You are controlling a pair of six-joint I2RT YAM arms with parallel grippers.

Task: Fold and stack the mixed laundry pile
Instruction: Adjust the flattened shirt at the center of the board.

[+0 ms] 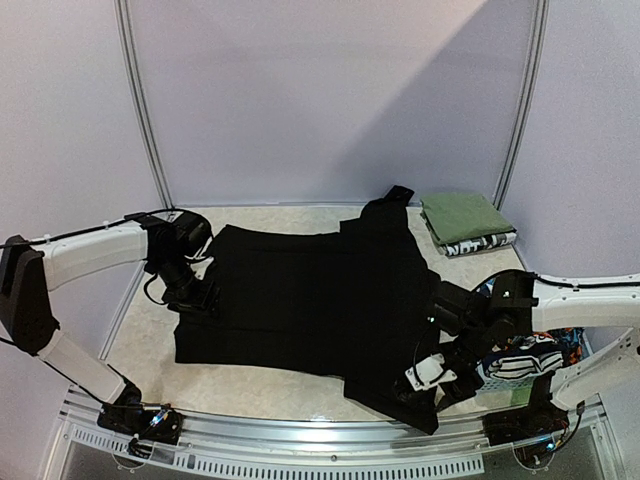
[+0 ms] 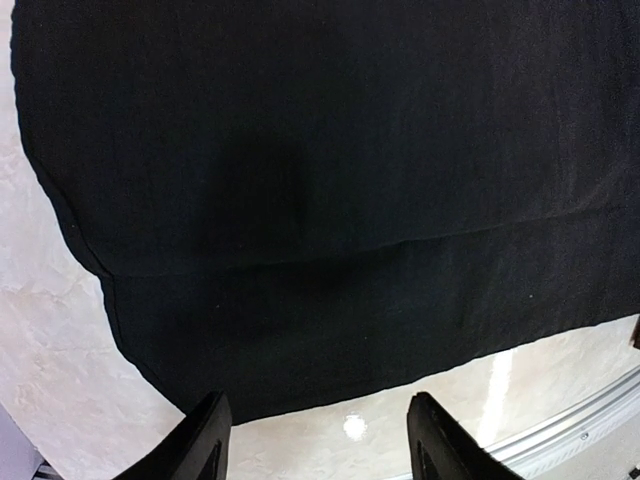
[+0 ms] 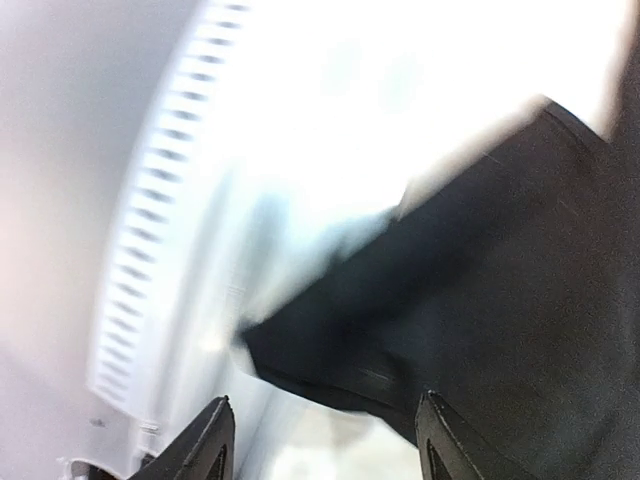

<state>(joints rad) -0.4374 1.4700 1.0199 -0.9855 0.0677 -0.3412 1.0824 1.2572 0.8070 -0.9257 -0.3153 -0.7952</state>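
A large plain black garment (image 1: 310, 300) lies spread flat across the table. My left gripper (image 1: 200, 295) is at its left edge; in the left wrist view it (image 2: 315, 405) is open, the black hem (image 2: 330, 380) just ahead of the fingertips and nothing between them. My right gripper (image 1: 432, 375) hovers at the garment's near right corner. In the blurred right wrist view it (image 3: 322, 400) is open, with the black corner (image 3: 330, 350) just beyond the gap. A black-and-white printed piece (image 1: 522, 360) and a colourful print (image 1: 572, 345) lie at the right, under the right arm.
A folded olive-green cloth (image 1: 463, 215) sits at the back right on a black-and-white printed piece (image 1: 482, 243). The perforated metal rail (image 1: 300, 445) runs along the near table edge. Bare tabletop (image 1: 140, 330) shows to the left of the garment.
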